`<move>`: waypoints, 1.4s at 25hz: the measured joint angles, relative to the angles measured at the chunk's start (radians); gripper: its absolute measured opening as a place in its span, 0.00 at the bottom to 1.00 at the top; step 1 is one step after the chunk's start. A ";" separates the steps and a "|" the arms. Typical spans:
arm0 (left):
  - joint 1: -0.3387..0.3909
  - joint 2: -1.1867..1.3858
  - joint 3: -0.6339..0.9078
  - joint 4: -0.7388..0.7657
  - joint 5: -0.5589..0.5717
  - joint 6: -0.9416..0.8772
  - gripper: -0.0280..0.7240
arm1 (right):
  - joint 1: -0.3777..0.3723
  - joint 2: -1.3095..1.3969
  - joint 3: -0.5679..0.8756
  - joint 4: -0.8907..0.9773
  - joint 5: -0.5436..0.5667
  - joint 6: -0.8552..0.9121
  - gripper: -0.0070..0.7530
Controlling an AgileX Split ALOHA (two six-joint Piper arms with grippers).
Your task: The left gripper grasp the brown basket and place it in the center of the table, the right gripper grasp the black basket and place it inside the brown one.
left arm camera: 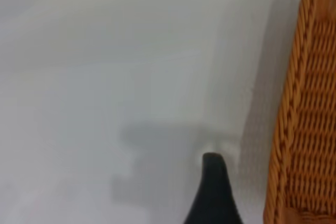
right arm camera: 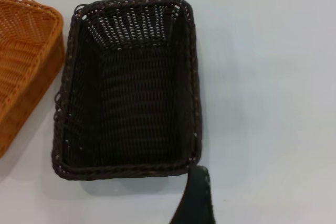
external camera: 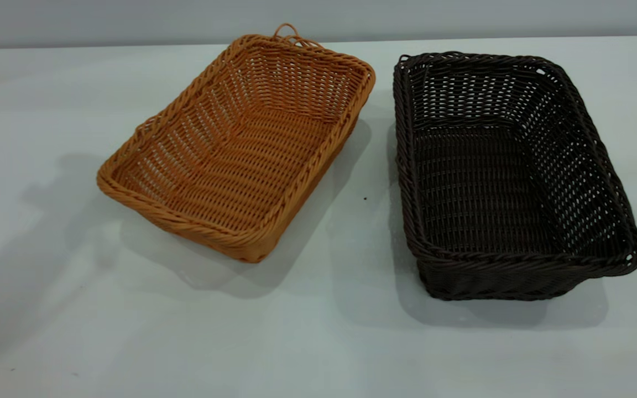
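Observation:
The brown basket (external camera: 238, 146) is orange-tan wicker and sits left of centre on the table (external camera: 318, 342), turned at an angle. The black basket (external camera: 509, 171) stands to its right, a narrow gap between them. Neither arm shows in the exterior view. In the left wrist view my left gripper (left arm camera: 257, 192) hovers over bare table beside the brown basket's rim (left arm camera: 294, 129). One dark finger (left arm camera: 212, 192) shows with nothing against it. In the right wrist view my right gripper (right arm camera: 236, 192) is just outside the near end of the black basket (right arm camera: 128, 93). One finger (right arm camera: 195, 198) shows by the corner.
Both baskets are empty. A small loop (external camera: 288, 30) sticks up at the brown basket's far end. Bare table lies in front of and to the left of the baskets. The table's far edge (external camera: 75, 47) meets a grey wall.

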State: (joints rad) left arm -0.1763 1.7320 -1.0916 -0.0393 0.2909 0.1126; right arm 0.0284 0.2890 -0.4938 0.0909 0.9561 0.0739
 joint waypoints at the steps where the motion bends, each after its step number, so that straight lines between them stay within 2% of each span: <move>1: -0.015 0.045 -0.020 0.000 -0.002 0.010 0.72 | 0.000 0.017 0.000 0.008 -0.016 0.000 0.77; 8: -0.081 0.317 -0.182 -0.021 -0.009 0.044 0.72 | 0.000 0.148 0.000 0.058 -0.075 0.002 0.77; 18: -0.093 0.554 -0.348 -0.024 -0.011 0.048 0.72 | 0.000 0.379 0.000 0.194 -0.148 -0.002 0.77; 21: -0.106 0.609 -0.390 -0.025 -0.015 0.048 0.69 | 0.000 0.488 0.000 0.270 -0.197 -0.043 0.77; 23: -0.112 0.646 -0.423 -0.025 -0.015 0.048 0.63 | 0.000 0.566 0.000 0.336 -0.228 -0.089 0.77; 25: -0.117 0.681 -0.450 -0.026 -0.016 0.048 0.54 | 0.000 0.656 0.000 0.419 -0.248 -0.151 0.76; 31: -0.126 0.702 -0.517 -0.037 0.016 0.055 0.15 | 0.000 0.906 -0.002 0.723 -0.264 -0.355 0.75; 35: -0.121 0.675 -0.581 -0.037 0.077 0.056 0.15 | 0.008 1.061 -0.006 0.947 -0.271 -0.451 0.74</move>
State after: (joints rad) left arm -0.2970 2.4073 -1.6727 -0.0767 0.3674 0.1691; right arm 0.0362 1.3497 -0.5000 1.0384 0.6851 -0.3768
